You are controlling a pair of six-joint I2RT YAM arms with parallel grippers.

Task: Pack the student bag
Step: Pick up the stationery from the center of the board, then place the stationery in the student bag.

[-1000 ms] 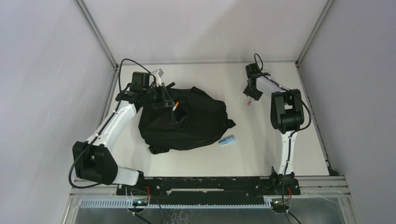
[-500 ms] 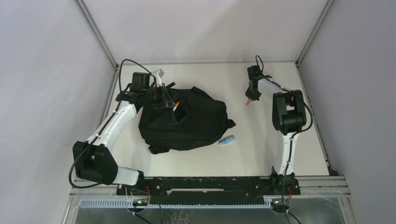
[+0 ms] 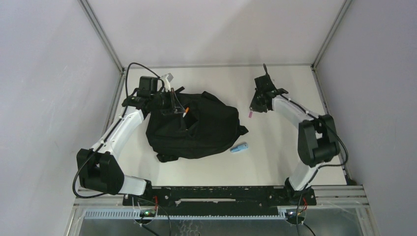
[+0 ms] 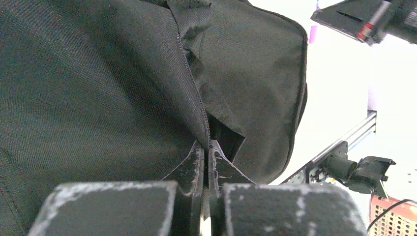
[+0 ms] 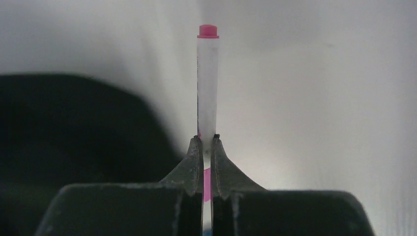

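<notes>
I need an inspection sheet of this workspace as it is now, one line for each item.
Surface: white table, flat and matte.
Job's things: student bag lies left of centre, zip partly open; pink-capped pen held to the right of the bag.
Clutter: small blue object on the table beside the bag; orange-tipped item at the bag's opening.
Grippers: left gripper shut on the bag's fabric at the zip; right gripper shut on the pen.
Cables: black cable loops above the left arm.
Surroundings: grey walls, metal frame posts.
</notes>
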